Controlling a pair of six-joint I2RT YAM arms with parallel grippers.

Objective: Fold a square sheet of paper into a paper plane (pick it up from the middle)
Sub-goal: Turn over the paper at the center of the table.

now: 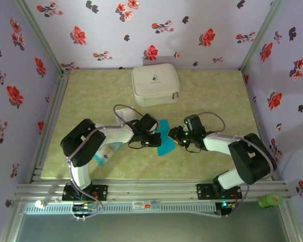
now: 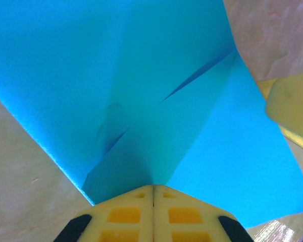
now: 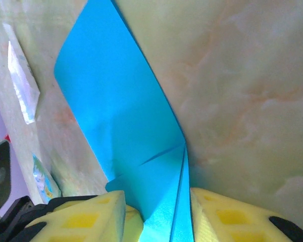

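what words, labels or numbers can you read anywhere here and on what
No text is legible.
White square zipped case: small dark logo on its lid, too small to read.
Pale blue-and-white plastic packet: print too blurred.
White-and-red sticker on the metal front rail: too small.

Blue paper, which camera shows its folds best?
The left wrist camera: the blue paper is close up, creases and overlapping flaps clear. The right wrist shows a narrower folded strip; the top camera, a small blue shape.
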